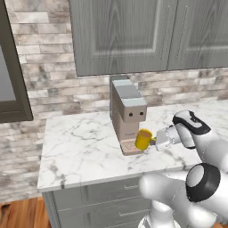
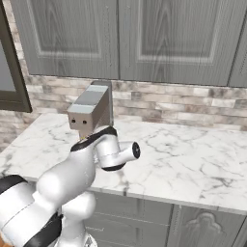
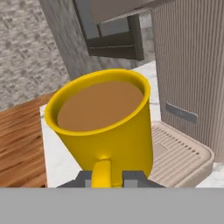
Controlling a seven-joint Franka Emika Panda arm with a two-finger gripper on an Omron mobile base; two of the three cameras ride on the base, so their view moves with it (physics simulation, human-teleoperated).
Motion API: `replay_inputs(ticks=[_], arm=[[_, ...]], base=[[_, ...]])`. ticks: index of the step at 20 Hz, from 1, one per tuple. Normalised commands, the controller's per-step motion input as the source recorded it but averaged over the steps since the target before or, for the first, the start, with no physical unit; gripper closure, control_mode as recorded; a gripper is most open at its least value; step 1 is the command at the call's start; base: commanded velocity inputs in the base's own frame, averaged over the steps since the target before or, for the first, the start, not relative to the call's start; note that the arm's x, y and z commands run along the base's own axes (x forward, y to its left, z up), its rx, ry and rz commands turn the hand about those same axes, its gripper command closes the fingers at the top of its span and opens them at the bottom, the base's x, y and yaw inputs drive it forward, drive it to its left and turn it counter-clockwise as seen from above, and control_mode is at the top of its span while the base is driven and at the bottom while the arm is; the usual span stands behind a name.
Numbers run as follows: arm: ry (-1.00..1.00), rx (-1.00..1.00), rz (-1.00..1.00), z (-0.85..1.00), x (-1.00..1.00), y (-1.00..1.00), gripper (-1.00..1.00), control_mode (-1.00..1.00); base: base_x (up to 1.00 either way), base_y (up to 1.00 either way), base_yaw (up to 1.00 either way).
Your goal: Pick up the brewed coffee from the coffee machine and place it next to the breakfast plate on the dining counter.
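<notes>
The brewed coffee (image 3: 105, 127), a bright yellow mug full of brown liquid, hangs tilted just off the right side of the coffee machine's (image 1: 128, 113) base tray (image 3: 179, 153). My gripper (image 3: 109, 178) is shut on the mug's handle (image 3: 101, 171), with one dark fingertip (image 3: 132, 177) on each side of it. From the left base view the mug (image 1: 143, 139) sits between the machine's front and my gripper (image 1: 153, 141). In the right base view my arm covers the lower front of the coffee machine (image 2: 89, 112). The breakfast plate and the dining counter are out of view.
The machine stands on a marble wall counter (image 1: 84, 151) against a brick wall (image 1: 67, 84). Grey upper cabinets (image 1: 133, 35) hang above it. A dark window frame (image 1: 13, 89) is at the left. Wooden floor (image 1: 22, 213) lies past the counter's left end.
</notes>
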Motion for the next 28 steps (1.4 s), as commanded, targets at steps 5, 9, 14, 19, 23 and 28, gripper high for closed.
replay_inputs(ticks=[5, 9, 14, 19, 23, 28], arm=[[-0.06, -0.03, 0.0, 0.88, -0.57, -0.2, 1.0, -1.0], [0.01, -0.11, 0.0, 0.78, -0.53, -0.13, 1.0, -1.0], [0.01, -0.11, 0.0, 0.73, -0.46, -0.03, 1.0, -1.0], [0.01, 0.0, 0.0, 0.45, -0.47, 0.0, 1.0, -1.0], [0.07, 0.0, 0.0, 0.21, -0.02, -0.01, 1.0, -1.0], [0.02, 0.0, 0.0, 0.01, 0.0, 0.0, 1.0, 1.0]], base=[[0.0, 0.0, 0.0], [0.0, 0.0, 0.0], [0.0, 0.0, 0.0], [0.0, 0.0, 0.0], [0.0, 0.0, 0.0], [-0.35, 0.09, 0.1]])
